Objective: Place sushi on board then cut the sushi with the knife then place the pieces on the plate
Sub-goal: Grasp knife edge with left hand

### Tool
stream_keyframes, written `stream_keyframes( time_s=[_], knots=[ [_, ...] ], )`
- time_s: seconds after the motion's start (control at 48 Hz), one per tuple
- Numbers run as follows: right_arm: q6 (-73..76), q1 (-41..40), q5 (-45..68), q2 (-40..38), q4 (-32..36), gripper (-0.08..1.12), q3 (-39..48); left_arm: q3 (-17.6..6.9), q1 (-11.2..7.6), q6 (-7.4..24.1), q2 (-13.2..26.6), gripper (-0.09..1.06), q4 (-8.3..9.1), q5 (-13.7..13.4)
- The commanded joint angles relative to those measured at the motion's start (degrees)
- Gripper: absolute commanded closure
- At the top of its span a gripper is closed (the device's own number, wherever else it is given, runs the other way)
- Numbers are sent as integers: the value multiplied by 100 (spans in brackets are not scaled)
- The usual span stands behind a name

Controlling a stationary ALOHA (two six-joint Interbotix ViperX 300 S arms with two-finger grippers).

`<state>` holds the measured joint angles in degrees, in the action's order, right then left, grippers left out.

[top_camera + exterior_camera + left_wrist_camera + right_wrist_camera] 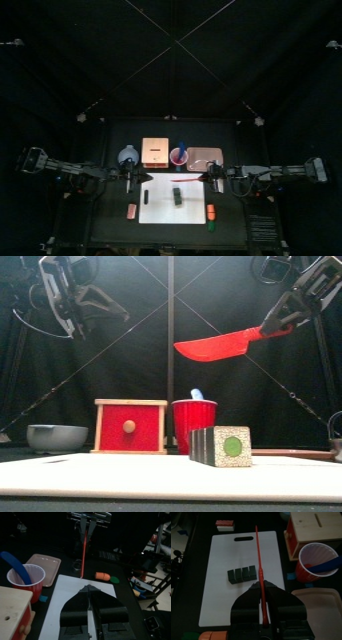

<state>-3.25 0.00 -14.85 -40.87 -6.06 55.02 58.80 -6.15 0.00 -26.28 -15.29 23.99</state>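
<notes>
A dark green sushi roll (222, 446) of four joined blocks (241, 574) lies whole on the white cutting board (160, 205). My right gripper (260, 584) is shut on the handle of a red toy knife (221, 344). It holds the knife in the air above the board, blade pointing left, clear of the roll. Over the board's left edge my left gripper (89, 588) hovers high, shut and holding nothing. The pink tray (203, 157) lies behind the board at the right.
Behind the board stand a blue-grey bowl (56, 436), a wooden box with a red drawer front (131, 426) and a red cup (194, 424) holding a blue knife (15, 564). An orange toy (211, 212) lies right of the board, a reddish toy (131, 210) left.
</notes>
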Motion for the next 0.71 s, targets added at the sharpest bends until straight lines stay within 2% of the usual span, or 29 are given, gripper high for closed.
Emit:
stream_keyframes(
  time_s=[0.021,0.188,0.312,0.5,0.708],
  knots=[
    [9,26,334,9,-35,62,62,-378,-35,26,396,36,26,62],
    [18,62,562,149,-53,62,193,-712,-53,35,888,13,79,26],
    [9,53,650,281,-53,62,167,-976,-53,35,1222,4,114,-132],
    [18,62,747,545,-105,62,123,-1354,-53,35,1600,3,105,-562],
    [18,79,800,800,-229,62,44,-1714,70,35,1925,4,123,-1116]
  ],
)
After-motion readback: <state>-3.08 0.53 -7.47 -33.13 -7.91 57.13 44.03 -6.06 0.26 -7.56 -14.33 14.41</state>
